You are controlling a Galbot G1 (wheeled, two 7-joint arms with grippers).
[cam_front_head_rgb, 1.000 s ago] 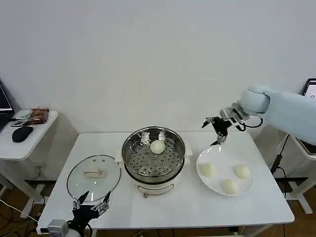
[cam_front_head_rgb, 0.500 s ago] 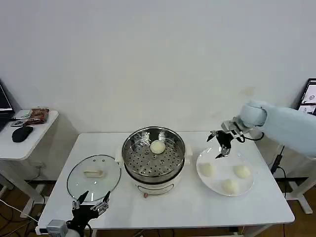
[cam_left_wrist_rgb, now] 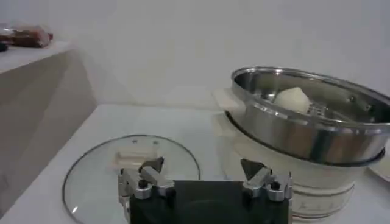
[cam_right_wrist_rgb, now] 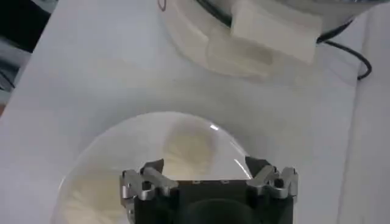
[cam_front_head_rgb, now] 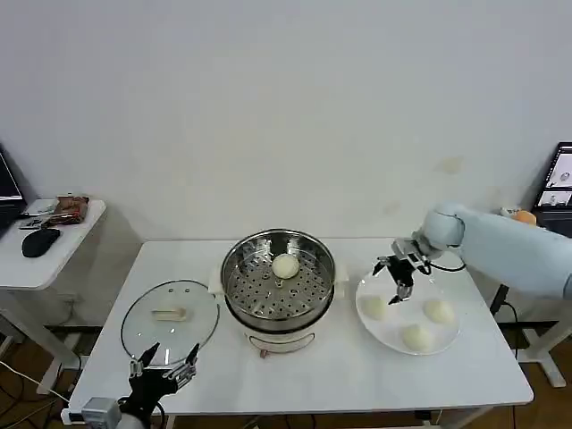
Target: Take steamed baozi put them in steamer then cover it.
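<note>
- Now the right tool (cam_front_head_rgb: 399,279) hangs with fingers spread and empty over the white plate (cam_front_head_rgb: 447,338), above the nearest of three baozi (cam_front_head_rgb: 375,307).
- One baozi (cam_front_head_rgb: 285,265) lies in the steamer (cam_front_head_rgb: 278,279).
- Left tool (cam_front_head_rgb: 165,367), fingers apart, idles near the cover (cam_front_head_rgb: 170,313) on the worktop (cam_front_head_rgb: 340,375); covering remains.

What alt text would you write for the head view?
The right end effector, open, hovers over a plate holding three baozi; a fourth sits in the steamer. The cover lies near the left end effector.
</note>
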